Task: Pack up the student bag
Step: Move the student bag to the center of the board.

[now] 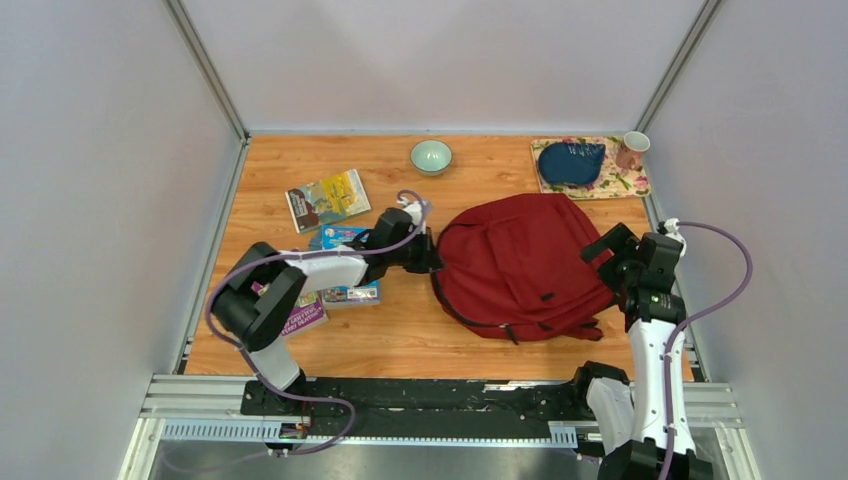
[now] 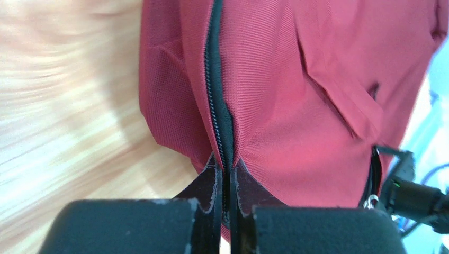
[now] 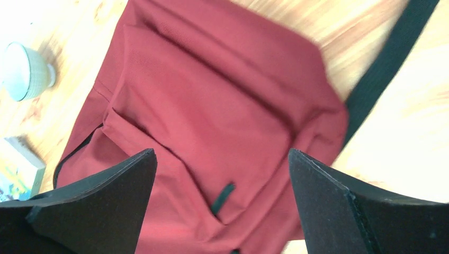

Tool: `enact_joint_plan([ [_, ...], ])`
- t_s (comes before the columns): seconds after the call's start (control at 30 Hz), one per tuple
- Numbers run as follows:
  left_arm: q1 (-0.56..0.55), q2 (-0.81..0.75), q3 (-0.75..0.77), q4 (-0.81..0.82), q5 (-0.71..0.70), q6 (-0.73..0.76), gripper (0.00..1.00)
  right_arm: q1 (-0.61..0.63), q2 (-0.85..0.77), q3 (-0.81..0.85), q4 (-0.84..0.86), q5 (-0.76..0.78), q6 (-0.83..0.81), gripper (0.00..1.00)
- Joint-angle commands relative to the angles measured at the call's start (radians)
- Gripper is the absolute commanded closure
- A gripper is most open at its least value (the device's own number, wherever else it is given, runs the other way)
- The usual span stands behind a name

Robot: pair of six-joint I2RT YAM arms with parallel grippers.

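On wood table (image 1: 400, 335), soft woven red student bag (image 1: 520, 265), toothed zipper (image 2: 216, 106)

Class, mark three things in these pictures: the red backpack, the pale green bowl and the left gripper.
red backpack (image 1: 520, 265): top external view, middle of its front panel.
pale green bowl (image 1: 431, 156): top external view, the bowl's inside.
left gripper (image 2: 226, 168): left wrist view, midway between its closed fingertips.

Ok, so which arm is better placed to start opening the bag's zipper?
Left. The left gripper is shut right on the zipper at the edge of the student bag. The right gripper is open, hovering above the bag's front, gripping nothing.
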Motion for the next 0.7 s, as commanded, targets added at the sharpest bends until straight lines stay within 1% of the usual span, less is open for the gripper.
enact_joint_plan([
  [0.0,0.093,-0.141,-0.069,-0.128,-0.111,0.153,1.00,-0.002,0.019,0.034,0.065,-0.148,-0.001,0.03],
  [0.1,0.139,-0.171,-0.079,-0.182,-0.072,0.238,1.00,-0.002,0.041,0.038,0.052,-0.188,0.022,0.04],
  [0.2,0.156,-0.178,-0.078,-0.238,-0.057,0.302,1.00,-0.002,0.062,0.032,0.034,-0.284,0.028,0.06],
  [0.23,0.157,-0.182,-0.079,-0.243,-0.074,0.315,1.00,-0.002,0.067,0.024,0.020,-0.371,0.024,0.07],
  [0.3,0.162,-0.194,-0.096,-0.254,-0.089,0.331,0.99,0.001,0.058,-0.044,0.019,-0.450,0.024,0.09],
  [0.33,0.170,-0.199,-0.104,-0.268,-0.091,0.333,0.91,0.002,0.047,-0.080,0.017,-0.491,0.030,0.09],
  [0.37,0.173,-0.202,-0.107,-0.266,-0.091,0.333,0.84,0.004,0.037,-0.106,0.017,-0.497,0.035,0.09],
  [0.4,0.176,-0.213,-0.112,-0.269,-0.088,0.338,0.74,0.005,0.009,-0.156,0.009,-0.493,0.039,0.09],
  [0.43,0.176,-0.219,-0.113,-0.277,-0.089,0.341,0.54,0.007,-0.005,-0.178,0.003,-0.481,0.044,0.09],
  [0.47,0.176,-0.227,-0.115,-0.280,-0.092,0.341,0.45,0.008,-0.019,-0.195,0.002,-0.481,0.048,0.09],
  [0.53,0.176,-0.253,-0.124,-0.283,-0.095,0.324,0.30,0.011,-0.048,-0.236,-0.004,-0.471,0.065,0.09],
  [0.63,0.174,-0.303,-0.138,-0.283,-0.098,0.306,0.23,0.027,-0.077,-0.273,-0.021,-0.432,0.082,0.09],
  [0.67,0.176,-0.325,-0.139,-0.286,-0.097,0.301,0.22,0.028,-0.082,-0.284,-0.011,-0.432,0.090,0.09],
])
